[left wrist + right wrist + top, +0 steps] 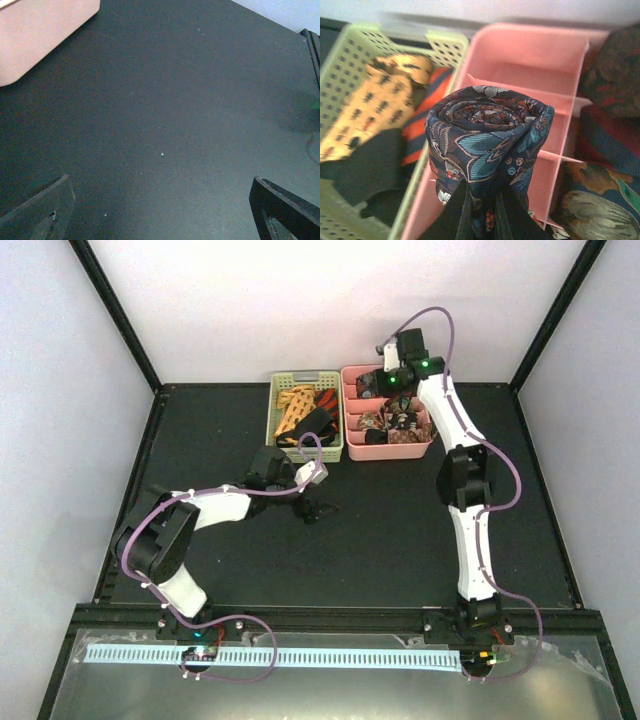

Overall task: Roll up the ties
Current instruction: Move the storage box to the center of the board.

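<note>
dark navy floral tie [487,145]: wound into a tight coil, pinched at its lower end by the clenched right gripper [378,382]. it hangs over the pink tray [530,45], above the compartments on the tray's basket side; whether it touches a divider cannot be told. judged progress: this tie is rolled but not yet set down, and the compartments under and beyond it show bare pink floor, so a slot looks free. on the tray's opposite side, other coiled ties [612,65] already sit in compartments. left to do: loose ties lie heaped in the green basket [276,410] just beside the tray, namely an orange lattice tie [375,100], a red tie [427,100] and a black tie [365,165], none coiled. the task looks roughly midway. left gripper [162,210]: jaws spread wide, holding nothing, low over the table [400,540] in front of the tray's near corner. edges: thin upright dividers and the tray rim close in around the coil, and the basket wall runs alongside, so sideways slack is small; a straight descent seems safest. room: in front of the tray the left wrist view shows only dark table between the fingers, enough for laying out the next strip.
</note>
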